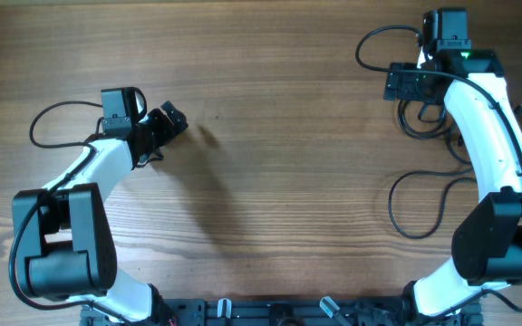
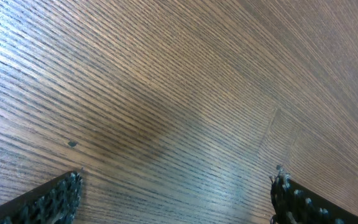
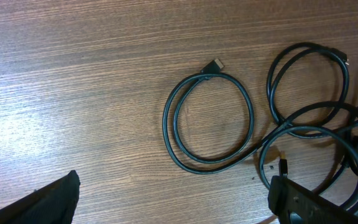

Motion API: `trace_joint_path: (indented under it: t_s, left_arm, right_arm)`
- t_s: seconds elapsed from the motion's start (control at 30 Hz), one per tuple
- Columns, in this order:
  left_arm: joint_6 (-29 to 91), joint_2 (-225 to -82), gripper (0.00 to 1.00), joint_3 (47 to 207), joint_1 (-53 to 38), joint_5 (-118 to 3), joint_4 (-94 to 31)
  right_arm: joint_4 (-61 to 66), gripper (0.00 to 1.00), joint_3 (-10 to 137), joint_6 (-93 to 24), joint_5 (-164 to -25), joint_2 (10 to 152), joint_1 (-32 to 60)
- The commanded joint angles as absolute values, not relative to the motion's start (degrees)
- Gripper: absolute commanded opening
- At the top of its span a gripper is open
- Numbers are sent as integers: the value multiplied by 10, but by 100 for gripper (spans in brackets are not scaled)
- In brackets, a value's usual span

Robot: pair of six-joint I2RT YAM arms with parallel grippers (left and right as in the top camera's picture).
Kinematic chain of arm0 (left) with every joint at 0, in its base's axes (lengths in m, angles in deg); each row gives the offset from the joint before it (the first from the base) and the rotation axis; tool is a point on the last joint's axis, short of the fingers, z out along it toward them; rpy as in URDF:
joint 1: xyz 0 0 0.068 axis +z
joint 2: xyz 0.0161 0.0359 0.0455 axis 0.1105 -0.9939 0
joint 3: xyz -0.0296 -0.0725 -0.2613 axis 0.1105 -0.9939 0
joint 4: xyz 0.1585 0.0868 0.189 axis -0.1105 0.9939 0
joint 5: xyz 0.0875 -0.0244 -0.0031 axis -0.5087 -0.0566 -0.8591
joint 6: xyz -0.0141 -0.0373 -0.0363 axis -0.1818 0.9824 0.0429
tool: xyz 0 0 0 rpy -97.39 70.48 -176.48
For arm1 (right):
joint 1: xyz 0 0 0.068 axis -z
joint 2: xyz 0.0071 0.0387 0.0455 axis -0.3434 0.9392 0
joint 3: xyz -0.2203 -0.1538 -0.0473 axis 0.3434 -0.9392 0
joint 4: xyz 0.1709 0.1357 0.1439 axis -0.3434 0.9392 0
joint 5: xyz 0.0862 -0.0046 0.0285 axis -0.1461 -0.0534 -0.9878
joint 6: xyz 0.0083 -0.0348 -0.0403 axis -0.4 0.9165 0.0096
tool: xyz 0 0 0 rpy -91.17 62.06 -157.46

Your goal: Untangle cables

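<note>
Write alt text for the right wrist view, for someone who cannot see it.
Thin black cables lie looped on a wooden table, most overlapping at right, with one double coil at centre, its plug end uppermost. The open right end effector hovers above, holding nothing.

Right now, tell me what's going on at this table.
Two robot arms are set to untangle cables, but nothing is gripped. The right gripper hangs open above the cables, which lie in overlapping loops on the wooden table. The left gripper, also open, is over bare wood with no cable beneath it.
</note>
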State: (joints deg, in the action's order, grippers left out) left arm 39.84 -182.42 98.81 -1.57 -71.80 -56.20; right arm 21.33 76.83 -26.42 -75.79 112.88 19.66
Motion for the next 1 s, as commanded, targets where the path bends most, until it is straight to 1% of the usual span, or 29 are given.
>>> trace_joint_path:
  t_s: [0.0, 0.67, 0.97]
  left_arm:
    - [387, -1816, 100, 987, -17, -711, -563]
    - [387, -1816, 100, 987, -17, -711, -563]
    - [387, -1816, 100, 987, -17, -711, -563]
  right_arm:
    - [210, 100, 777, -265, -764, 1121, 197]
    - [210, 100, 777, -265, -764, 1118, 197]
    - [210, 100, 777, -265, -764, 1002, 196]
